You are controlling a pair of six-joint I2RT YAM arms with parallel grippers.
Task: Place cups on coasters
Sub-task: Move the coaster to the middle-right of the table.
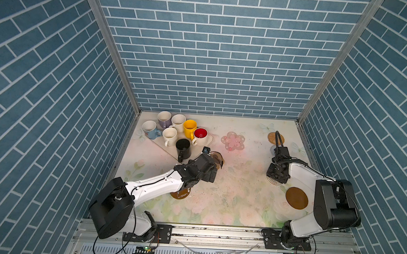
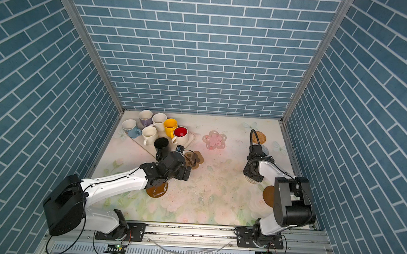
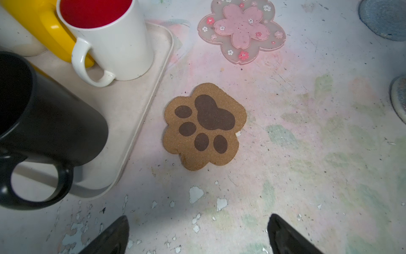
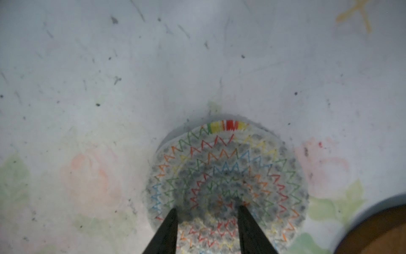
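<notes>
Cork paw-print coaster lies near black cup | my left tool released, empty | my right tool half-spread over spiral coaster

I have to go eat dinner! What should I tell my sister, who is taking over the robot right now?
Left gripper: wide open, empty, hovering near the paw-print coaster.
Right gripper: partly open, holding nothing, fingertips over the spiral coaster.
Cups: all seven mugs stand grouped at the cream tray, far left. The black mug is closest to the left gripper.
Other coasters: pink flower, rattan, blue woven, two brown discs. Every coaster is bare.
Done: nothing yet.
Left: put all seven cups on coasters.
</notes>
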